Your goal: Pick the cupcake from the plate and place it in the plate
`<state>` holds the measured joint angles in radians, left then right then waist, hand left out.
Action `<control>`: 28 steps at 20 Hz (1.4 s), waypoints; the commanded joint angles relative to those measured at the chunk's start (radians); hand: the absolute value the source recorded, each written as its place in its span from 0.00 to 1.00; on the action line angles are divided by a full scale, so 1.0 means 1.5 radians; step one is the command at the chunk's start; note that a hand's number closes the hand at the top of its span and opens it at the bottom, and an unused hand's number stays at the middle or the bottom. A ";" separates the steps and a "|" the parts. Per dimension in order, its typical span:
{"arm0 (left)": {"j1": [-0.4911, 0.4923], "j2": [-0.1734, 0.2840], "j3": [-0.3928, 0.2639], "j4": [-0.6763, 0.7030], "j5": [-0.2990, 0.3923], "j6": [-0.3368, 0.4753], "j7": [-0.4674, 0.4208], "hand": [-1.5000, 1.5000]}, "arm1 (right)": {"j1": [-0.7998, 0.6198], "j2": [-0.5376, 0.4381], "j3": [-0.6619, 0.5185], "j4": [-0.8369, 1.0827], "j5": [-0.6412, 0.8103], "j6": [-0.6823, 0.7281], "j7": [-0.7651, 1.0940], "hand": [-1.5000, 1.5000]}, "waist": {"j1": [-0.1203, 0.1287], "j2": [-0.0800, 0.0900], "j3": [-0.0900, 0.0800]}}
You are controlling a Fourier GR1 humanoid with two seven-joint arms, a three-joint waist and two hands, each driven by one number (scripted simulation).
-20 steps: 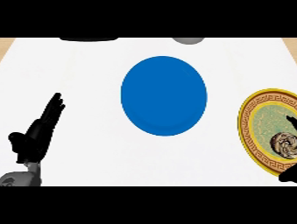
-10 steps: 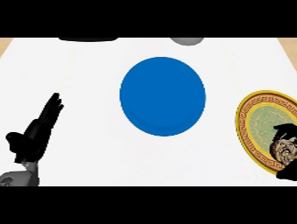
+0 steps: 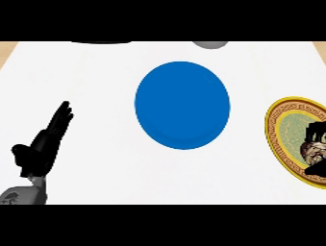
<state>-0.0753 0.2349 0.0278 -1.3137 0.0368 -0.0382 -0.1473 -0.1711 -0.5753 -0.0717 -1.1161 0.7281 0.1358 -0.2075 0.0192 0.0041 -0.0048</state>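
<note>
- Lying under everything, the white counter [image 3: 87, 72] is being used as the work surface, with both plates set within the arms' range.
- The blue plate [image 3: 182, 104] is being kept bare at the middle of the counter, well apart from the other plate; it is judged to be the place where the cupcake is meant to end up.
- The gold-rimmed plate [image 3: 287, 126] is being cut off by the view's right edge, and the cupcake is sitting on its lower half.
- The left hand [image 3: 46, 144] is being held open at the lower left, fingers straight and pressed together, resting clear of both plates so that the work is left to the other arm.
- The right hand [image 3: 324, 150] is being curled over the cupcake from the right edge, fingers above and thumb below.
- The cupcake [image 3: 314, 150] is being pinched between them, largely hidden; whether it is being lifted off the plate cannot be told.
</note>
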 commanded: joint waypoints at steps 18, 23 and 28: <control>0.035 -0.004 0.013 -0.057 0.000 -0.007 0.038 0.50 | -0.176 -0.036 -0.116 -0.027 -0.120 -0.014 -0.237 1.00 | -0.011 -0.005 0.003; -0.012 0.001 0.039 0.021 -0.001 -0.018 -0.005 0.50 | -0.201 0.008 -0.088 -0.148 -0.139 0.042 -0.121 1.00 | -0.014 -0.004 0.003; 0.025 0.000 0.029 -0.064 -0.003 -0.022 0.049 0.50 | -0.226 0.046 -0.050 -0.197 -0.128 0.064 -0.052 1.00 | -0.009 -0.004 0.003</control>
<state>-0.0591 0.2206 0.0648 -1.3505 0.0214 -0.0505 -0.1155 -0.4711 -0.5549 -0.1910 -1.3482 0.5227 0.2129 -0.3750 0.0010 -0.0020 -0.0006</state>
